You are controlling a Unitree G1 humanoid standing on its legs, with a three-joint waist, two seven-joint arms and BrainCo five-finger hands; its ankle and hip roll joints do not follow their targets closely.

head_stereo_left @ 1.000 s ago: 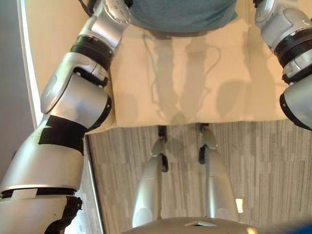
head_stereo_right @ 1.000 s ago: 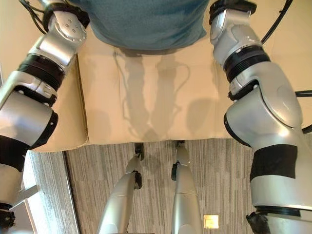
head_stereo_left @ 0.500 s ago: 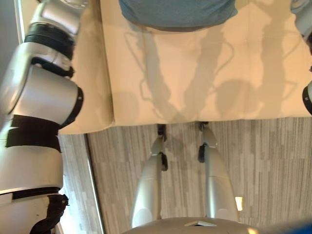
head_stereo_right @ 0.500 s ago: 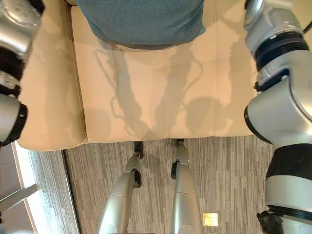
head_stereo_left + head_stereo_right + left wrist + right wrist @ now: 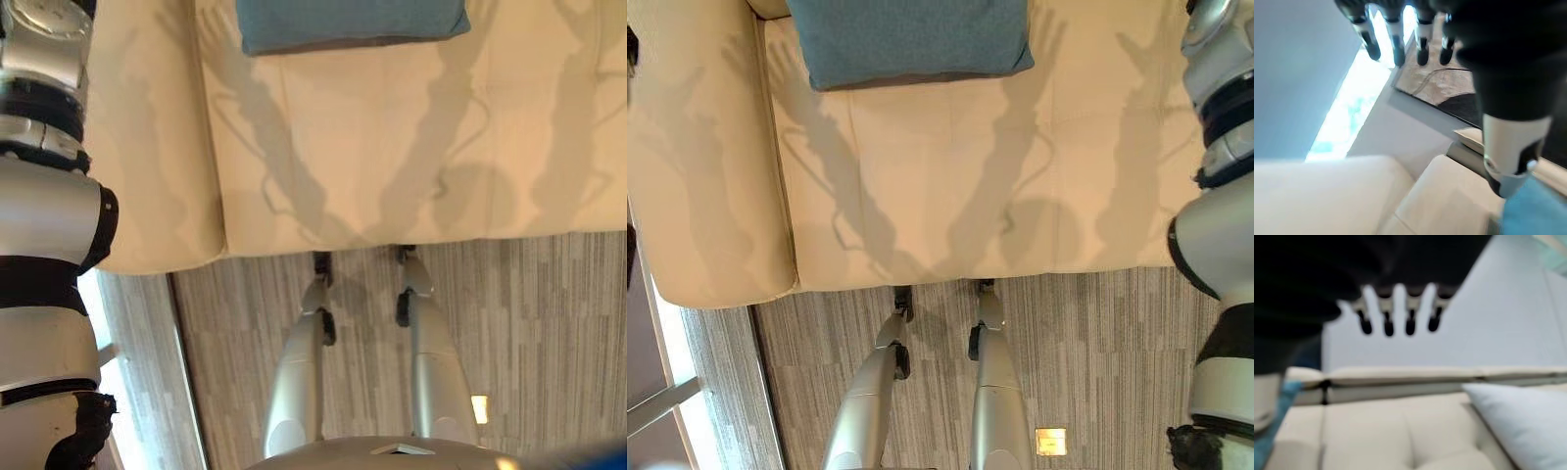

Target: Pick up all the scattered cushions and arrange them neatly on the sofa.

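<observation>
Cream sofa (image 5: 921, 186) had the blue cushion (image 5: 911, 39) lying loose; arms had pulled apart off it. Left robot hand (image 5: 1400, 29) and right robot hand (image 5: 1398, 308) both spread, empty. White cushion (image 5: 1518, 421) beside.

Bright; arm shadows on sofa (image 5: 950, 196); wrist views blurred.

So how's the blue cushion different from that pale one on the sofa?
The blue cushion is teal-blue; the pale cushion is whitish light blue. The blue cushion lies by the sofa's armrest end; the pale cushion sits further along the seat. Both rest on the cream sofa, and neither is held.
</observation>
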